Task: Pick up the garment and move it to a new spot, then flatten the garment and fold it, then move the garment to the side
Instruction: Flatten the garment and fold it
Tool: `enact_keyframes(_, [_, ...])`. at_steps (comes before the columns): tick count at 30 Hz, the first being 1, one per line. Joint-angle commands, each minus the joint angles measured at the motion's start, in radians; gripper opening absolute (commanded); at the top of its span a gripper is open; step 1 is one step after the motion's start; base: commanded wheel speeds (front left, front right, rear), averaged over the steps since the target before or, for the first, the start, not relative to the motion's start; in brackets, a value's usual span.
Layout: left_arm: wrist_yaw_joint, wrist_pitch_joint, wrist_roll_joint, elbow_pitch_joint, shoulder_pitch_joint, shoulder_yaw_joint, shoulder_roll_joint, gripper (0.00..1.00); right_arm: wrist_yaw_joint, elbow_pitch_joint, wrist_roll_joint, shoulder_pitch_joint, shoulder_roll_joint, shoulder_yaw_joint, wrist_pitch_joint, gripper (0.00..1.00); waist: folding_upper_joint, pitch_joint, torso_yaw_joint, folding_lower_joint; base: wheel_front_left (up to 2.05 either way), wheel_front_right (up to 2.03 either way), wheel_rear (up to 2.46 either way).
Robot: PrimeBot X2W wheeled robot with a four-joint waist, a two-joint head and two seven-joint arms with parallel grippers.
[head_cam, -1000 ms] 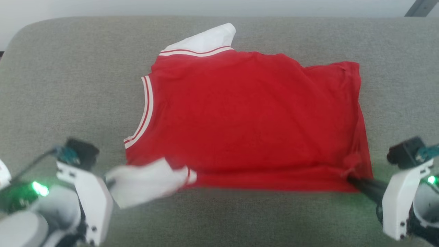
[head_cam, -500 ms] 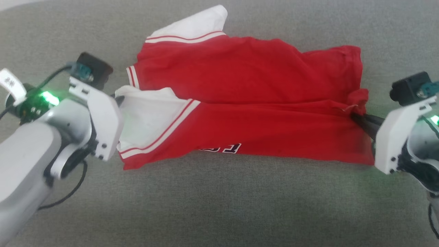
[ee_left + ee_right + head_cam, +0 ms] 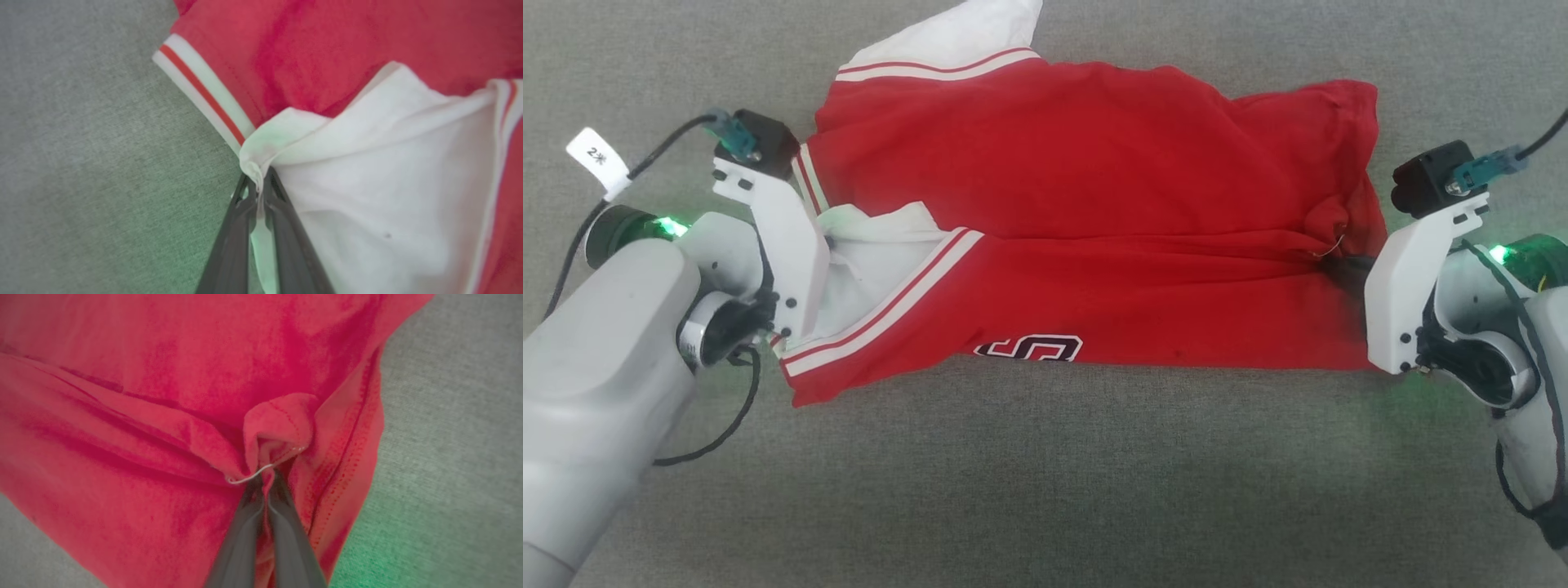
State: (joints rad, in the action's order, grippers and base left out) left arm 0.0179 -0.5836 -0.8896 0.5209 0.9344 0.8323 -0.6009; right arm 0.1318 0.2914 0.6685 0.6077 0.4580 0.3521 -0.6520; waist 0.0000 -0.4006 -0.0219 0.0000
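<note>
1. the garment [image 3: 1094,204], a red jersey, lies spread across the upper middle of the head view on a grey woven surface [image 3: 1045,490], reaching from left of centre to the right side of the frame.
2. its lower part is folded up over the body, so a long crease runs left to right through the middle of the cloth. below the crease, at lower centre, part of the dark white-outlined lettering [image 3: 1029,349] shows, cut off at the cloth's lower edge.
3. a white sleeve [image 3: 882,261] with red-and-white striped trim lies on the red cloth at the garment's left end. a second white sleeve [image 3: 964,33] sticks out at the top edge of the frame.
4. the left gripper [image 3: 258,192] rises from the bottom centre of the left wrist view. its two dark fingers are clamped on a bunched corner of the white sleeve, and a strip of white cloth shows between them.
5. in the head view the left arm comes in from the lower left, and its white camera mount [image 3: 784,237] covers the fingertips right beside the sleeve.
6. the right gripper [image 3: 265,479] rises from the bottom centre of the right wrist view. its fingers are pressed together on a puckered fold of the red hem, and a loose pale thread [image 3: 249,477] lies just beside the tips.
7. in the head view the right arm sits at the right edge, and the pinched spot is at the right end of the crease.
8. green light from both arms tints the grey surface near them.
</note>
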Motion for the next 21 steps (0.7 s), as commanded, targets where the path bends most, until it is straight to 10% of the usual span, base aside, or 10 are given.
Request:
enact_keyframes(1, [0.005, -0.001, -0.021, 0.033, 0.000, -0.006, 0.005, 0.87, -0.002, 0.028, 0.003, 0.001, -0.006, 0.015, -0.004, 0.49, 0.0000, 0.006, 0.000, 0.0000, 0.00, 0.00, 0.00])
enact_keyframes(2, [0.005, -0.001, -0.021, 0.033, 0.000, -0.006, 0.005, 0.87, -0.002, 0.028, 0.003, 0.001, -0.006, 0.015, -0.004, 0.49, 0.0000, 0.006, 0.000, 0.0000, 0.00, 0.00, 0.00])
enact_keyframes(3, [0.007, 0.001, -0.027, 0.041, 0.006, -0.016, 0.009, 1.00, -0.002, 0.036, 0.007, 0.005, -0.005, 0.019, -0.005, 0.95, 0.0000, 0.010, 0.000, 0.0000, 0.00, 0.00, 0.00])
enact_keyframes(4, [0.009, 0.002, -0.029, 0.044, 0.014, -0.021, 0.009, 1.00, -0.002, 0.039, 0.007, 0.010, -0.003, 0.020, 0.000, 1.00, 0.0000, 0.014, -0.001, 0.0000, 0.00, 0.00, 0.00])
enact_keyframes(11, [0.046, -0.022, -0.031, -0.023, 0.003, -0.031, -0.035, 1.00, -0.002, -0.018, 0.000, -0.006, 0.022, 0.001, 0.110, 1.00, 0.0000, 0.051, -0.006, 0.0000, 0.00, 0.00, 0.00])
enact_keyframes(21, [0.211, -0.118, -0.072, -0.331, -0.163, -0.042, -0.180, 1.00, -0.002, -0.145, -0.107, -0.120, -0.017, -0.169, 0.380, 1.00, 0.0000, 0.097, 0.015, 0.0000, 0.00, 0.00, 0.00])
